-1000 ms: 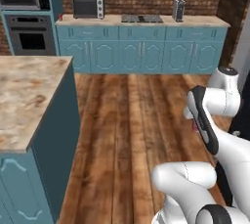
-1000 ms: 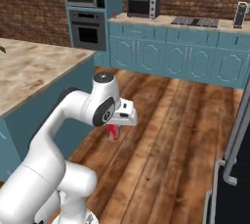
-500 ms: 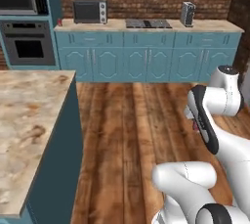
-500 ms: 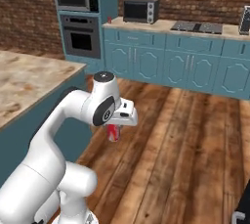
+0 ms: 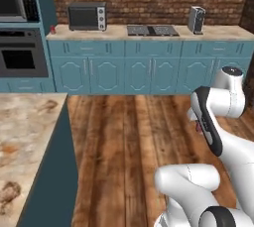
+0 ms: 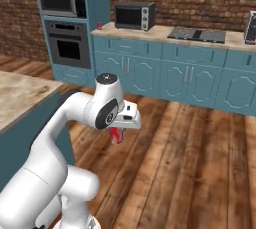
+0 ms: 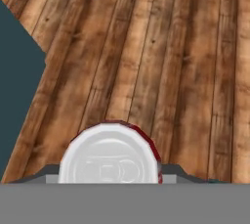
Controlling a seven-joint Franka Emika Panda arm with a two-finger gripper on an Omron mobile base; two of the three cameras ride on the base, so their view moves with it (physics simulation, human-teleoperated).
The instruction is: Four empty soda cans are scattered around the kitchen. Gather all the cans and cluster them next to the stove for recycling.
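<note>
Right, I've got a red soda can [image 7: 110, 154] clamped in the gripper [image 6: 117, 136], its silver top staring straight up at the hand camera, carried over bare wood floor [image 7: 161, 61]. So one can is in hand and I'm on the carry leg. Just off to one side of the gripper sits the island [image 6: 20, 93], its dark teal corner [image 7: 17, 66] close enough that I'd want to swing wide of it. Ahead of the gripper the floor runs open all the way to the teal base cabinets [image 5: 134, 70], plenty of room to drive. Beyond that, up on the far counter [image 5: 213, 31], the stove [image 5: 151, 30] sits between the toaster oven [image 5: 87, 16] and the toaster [image 5: 196, 19]. Another red can [image 6: 99, 25] stands by the wall oven [image 6: 66, 47], at the counter's end. Next I reckon I roll forward, lift, and set this one down beside the cooktop.
</note>
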